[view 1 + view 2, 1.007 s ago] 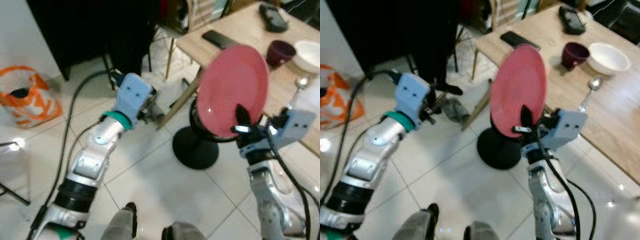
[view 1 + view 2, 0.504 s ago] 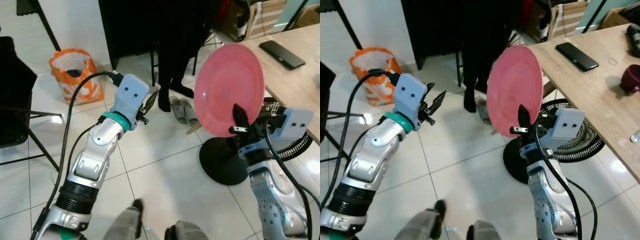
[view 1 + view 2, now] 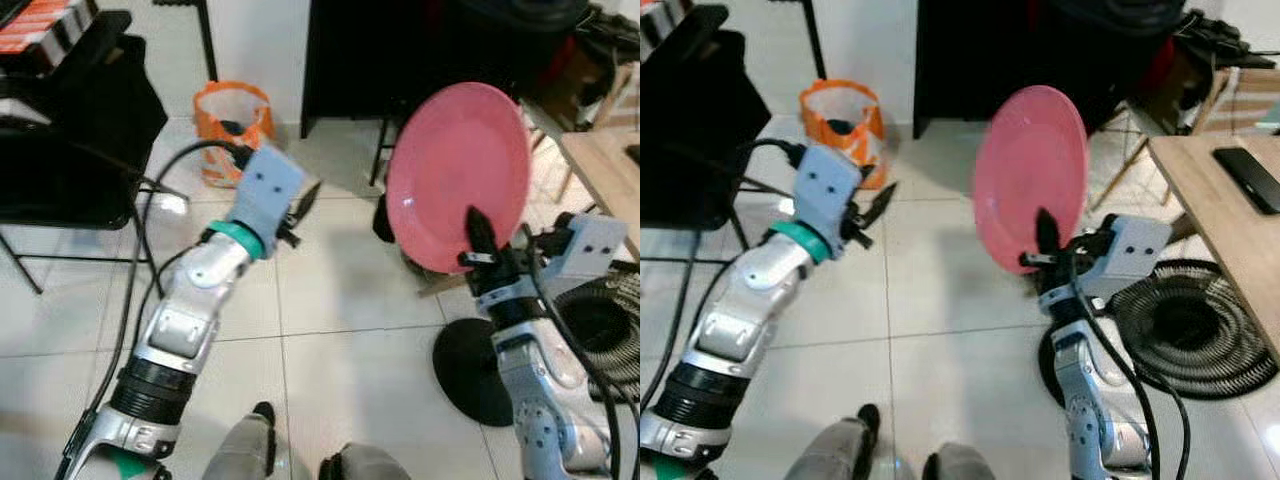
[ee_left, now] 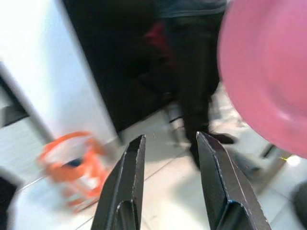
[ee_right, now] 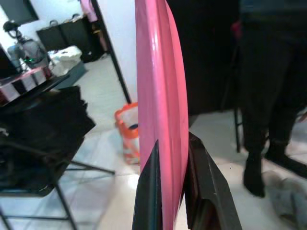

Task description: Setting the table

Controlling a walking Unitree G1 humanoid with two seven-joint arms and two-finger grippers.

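White floor tiles (image 3: 940,290) stretch out below us, with a corner of the wooden table (image 3: 1230,215) off at the right edge and a black floor fan (image 3: 1185,325) lying beside it. We're carrying the pink plate (image 3: 1030,190) upright, on edge, out in the air over the tiles and well apart from the table. Our right gripper (image 3: 1040,250) is clamped across its lower rim, one finger on each face. We judge this plate stiff, smooth and probably breakable, so a rim pinch like this one is the sensible hold, though a slick glaze could let it swing if we jolt. Our left gripper (image 3: 303,200) hangs empty with its fingers (image 4: 129,187) parted. Against half a second ago, the camera has swung away: the table has slid nearly out of sight, the orange bag (image 3: 232,125) now sits behind the left arm, and the plate's grip looks unchanged.
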